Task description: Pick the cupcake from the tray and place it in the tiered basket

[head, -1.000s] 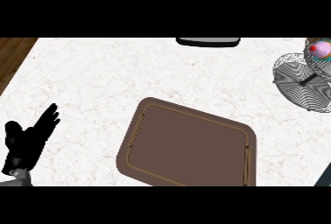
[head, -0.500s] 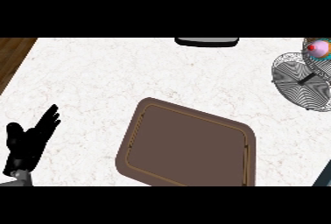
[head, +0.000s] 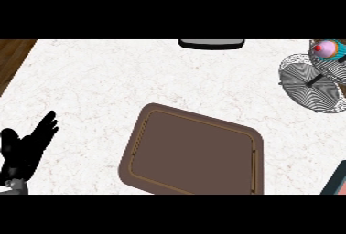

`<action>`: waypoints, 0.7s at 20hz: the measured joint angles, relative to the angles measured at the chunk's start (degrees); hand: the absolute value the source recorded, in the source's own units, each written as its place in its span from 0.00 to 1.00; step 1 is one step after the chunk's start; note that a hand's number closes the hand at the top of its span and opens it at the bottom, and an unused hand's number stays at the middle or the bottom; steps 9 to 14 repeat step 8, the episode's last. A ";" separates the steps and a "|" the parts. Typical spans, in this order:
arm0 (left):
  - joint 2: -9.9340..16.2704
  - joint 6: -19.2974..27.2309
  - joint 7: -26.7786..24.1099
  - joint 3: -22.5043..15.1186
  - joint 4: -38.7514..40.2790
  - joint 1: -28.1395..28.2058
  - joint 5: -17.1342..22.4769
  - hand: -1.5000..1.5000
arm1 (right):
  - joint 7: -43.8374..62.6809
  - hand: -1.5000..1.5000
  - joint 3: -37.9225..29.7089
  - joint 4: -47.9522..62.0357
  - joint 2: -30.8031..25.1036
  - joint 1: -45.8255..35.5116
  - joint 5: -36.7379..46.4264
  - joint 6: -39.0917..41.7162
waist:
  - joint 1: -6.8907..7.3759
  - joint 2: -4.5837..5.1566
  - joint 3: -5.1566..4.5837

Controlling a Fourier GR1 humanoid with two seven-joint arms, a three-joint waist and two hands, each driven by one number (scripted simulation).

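Black against the pale tabletop (head: 101, 82), the left hand (head: 24, 153) rests at the lower left edge, fingers straight and holding nothing, unmoved since a second ago. Beside it lies the brown tray (head: 192, 153), its near edge cut off. Far right, the cupcake (head: 327, 49) sits in the wire tiered basket (head: 312, 82), partly cropped.

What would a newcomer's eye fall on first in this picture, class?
The big brown tray lies bare in the middle of the white counter. At the top right, the pink cupcake sits in the wire tiered basket. The left hand rests open at the left edge.
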 measured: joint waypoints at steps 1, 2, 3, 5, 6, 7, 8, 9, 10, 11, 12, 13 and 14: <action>-0.11 0.15 0.03 0.04 -0.41 0.49 -0.01 0.50 | -0.65 0.00 -1.70 0.35 -1.40 0.62 -1.72 1.08 | -0.31 -0.15 0.02; -0.14 0.18 0.13 0.21 -0.65 0.74 0.15 0.50 | -1.26 0.00 -3.47 0.70 -2.65 1.16 -3.52 2.13 | -0.53 -0.23 0.04; -0.22 0.13 -0.14 0.21 -0.65 1.21 0.13 0.50 | -2.08 0.00 -5.30 0.95 -4.08 1.61 -5.38 3.17 | -0.70 -0.26 0.06; -0.58 0.41 -0.79 0.21 -0.73 2.01 -0.08 0.50 | -4.81 0.00 -8.61 1.60 -7.06 3.78 -8.78 5.71 | -1.11 -0.34 0.08; -0.56 0.48 -1.05 0.48 -0.30 2.17 -0.04 0.50 | -6.46 0.00 -10.40 2.07 -7.98 5.14 -10.63 6.77 | -1.41 -0.39 0.08; -0.38 0.33 -1.07 0.78 -0.33 2.32 0.20 0.50 | -7.86 0.00 -11.93 2.49 -9.30 6.55 -12.25 8.29 | -1.51 -0.40 0.08; -0.27 0.29 -1.09 0.97 -0.50 2.59 0.29 0.50 | -9.42 0.00 -13.27 2.95 -10.57 8.37 -13.68 9.86 | -1.56 -0.40 0.09; -0.27 0.29 -1.09 0.97 -0.50 2.59 0.29 0.50 | -9.42 0.00 -13.27 2.95 -10.57 8.37 -13.68 9.86 | -1.56 -0.40 0.09; -0.27 0.29 -1.09 0.97 -0.50 2.59 0.29 0.50 | -9.42 0.00 -13.27 2.95 -10.57 8.37 -13.68 9.86 | -1.56 -0.40 0.09; -0.27 0.29 -1.09 0.97 -0.50 2.59 0.29 0.50 | -9.42 0.00 -13.27 2.95 -10.57 8.37 -13.68 9.86 | -1.56 -0.40 0.09; -0.27 0.29 -1.09 0.97 -0.50 2.59 0.29 0.50 | -9.42 0.00 -13.27 2.95 -10.57 8.37 -13.68 9.86 | -1.56 -0.40 0.09; -0.27 0.29 -1.09 0.97 -0.50 2.59 0.29 0.50 | -9.42 0.00 -13.27 2.95 -10.57 8.37 -13.68 9.86 | -1.56 -0.40 0.09; -0.27 0.29 -1.09 0.97 -0.50 2.59 0.29 0.50 | -9.42 0.00 -13.27 2.95 -10.57 8.37 -13.68 9.86 | -1.56 -0.40 0.09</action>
